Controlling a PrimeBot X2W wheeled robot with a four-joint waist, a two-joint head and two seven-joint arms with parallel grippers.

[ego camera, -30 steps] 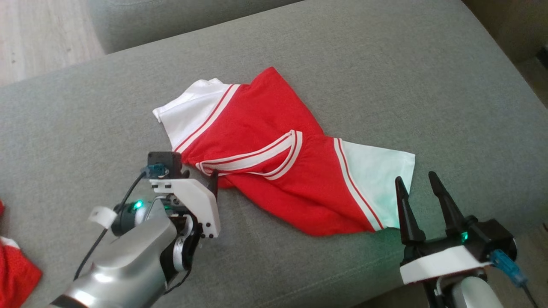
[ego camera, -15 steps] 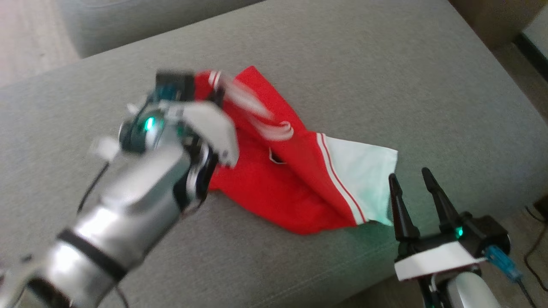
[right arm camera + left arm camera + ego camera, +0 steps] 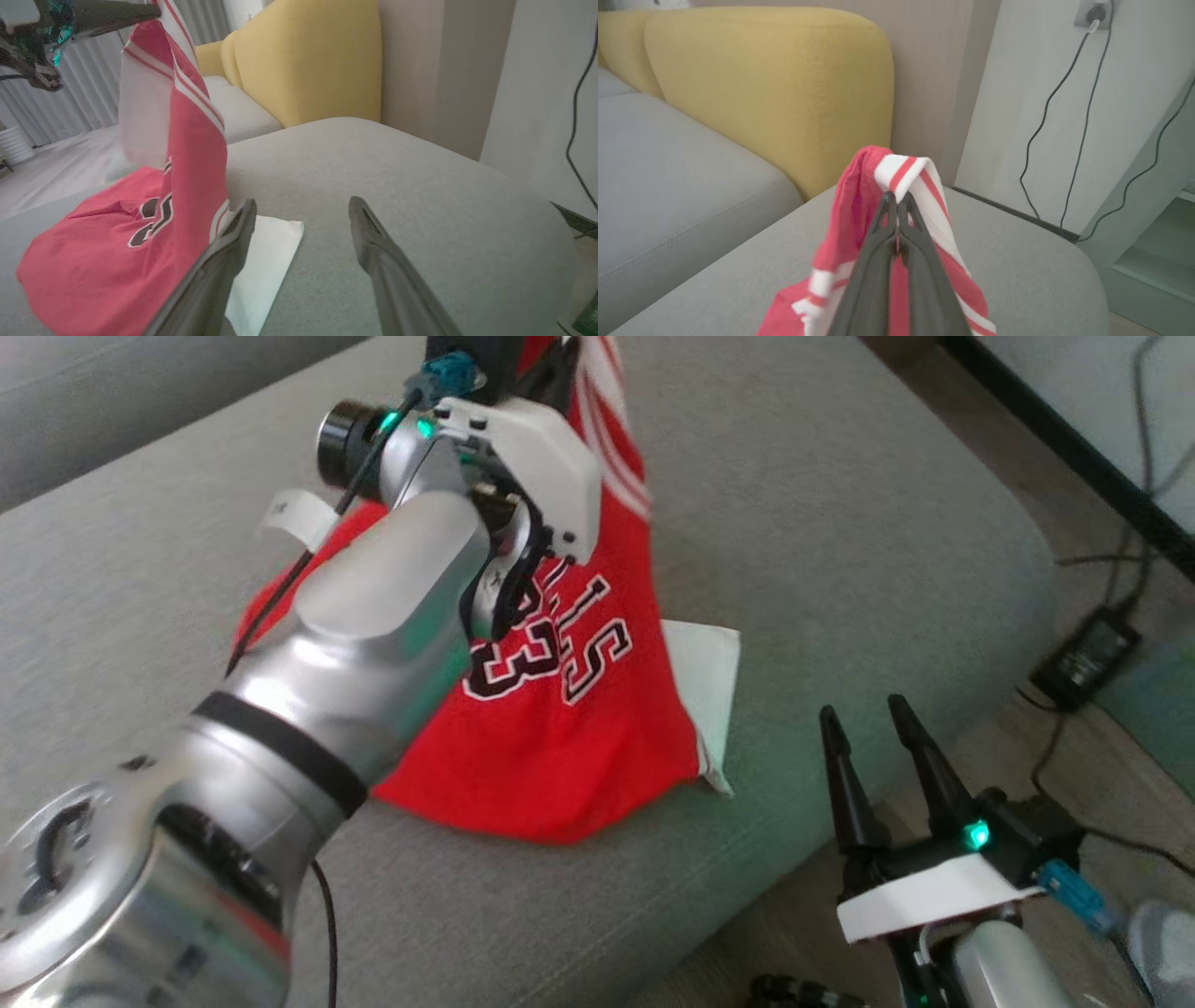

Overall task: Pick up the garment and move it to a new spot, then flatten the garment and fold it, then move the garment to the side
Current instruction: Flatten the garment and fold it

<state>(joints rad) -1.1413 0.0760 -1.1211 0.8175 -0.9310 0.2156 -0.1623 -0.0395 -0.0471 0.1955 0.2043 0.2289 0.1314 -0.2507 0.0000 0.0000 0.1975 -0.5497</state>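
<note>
You see a grey sofa seat [image 3: 840, 523], broad and rounded at its corner, which serves as the work surface. Behind it in the left wrist view stands a yellow backrest [image 3: 784, 84], and beside that a white wall [image 3: 1111, 116] with a dark cable [image 3: 1045, 121] running down it. A black power adapter [image 3: 1088, 649] lies on the floor [image 3: 1008, 747] just beside the seat.

The garment [image 3: 560, 747], a red jersey with white striped trim and black-and-white lettering, hangs from the left claw [image 3: 896, 205]. That claw is closed on a fold of the striped edge, with its two fingers pressed together. The garment's long axis runs nearly upright, from the pinched trim at the top down to the seat. Its lower part rests bunched on the cushion, printed side toward you. One white panel lies flat on the seat at the lower right.

The right claw [image 3: 862, 709] hovers near that white panel at the seat's edge. Its fingers are spread apart and hold nothing.
</note>
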